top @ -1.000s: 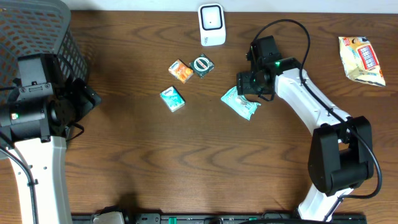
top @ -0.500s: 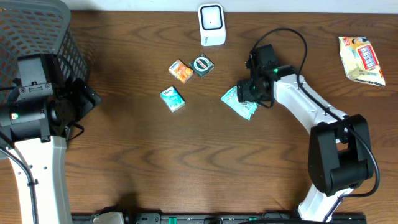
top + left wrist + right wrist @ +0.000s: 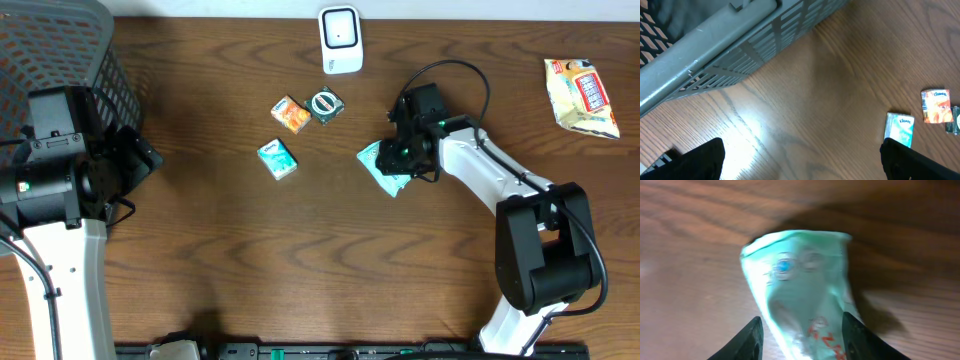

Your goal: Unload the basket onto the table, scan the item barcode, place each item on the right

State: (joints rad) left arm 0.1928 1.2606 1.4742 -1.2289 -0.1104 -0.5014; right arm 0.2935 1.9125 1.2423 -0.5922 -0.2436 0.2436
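Observation:
A crinkled teal packet lies on the wooden table right of centre. My right gripper is down over it. In the right wrist view the packet fills the space between the fingers of the right gripper. The right finger touches the packet. A thin strip of table shows beside the left finger, so the jaws stand open around it. A white barcode scanner stands at the table's far edge. My left gripper is wide open and empty over bare wood at the left.
An orange pack, a square dark green item and a teal tissue pack lie left of the packet. A yellow snack bag sits at far right. A grey mesh basket fills the far left corner.
My right gripper has lowered and shifted slightly left onto the teal packet, and its jaws have narrowed around it. The packet has buckled a little. The left arm has not moved.

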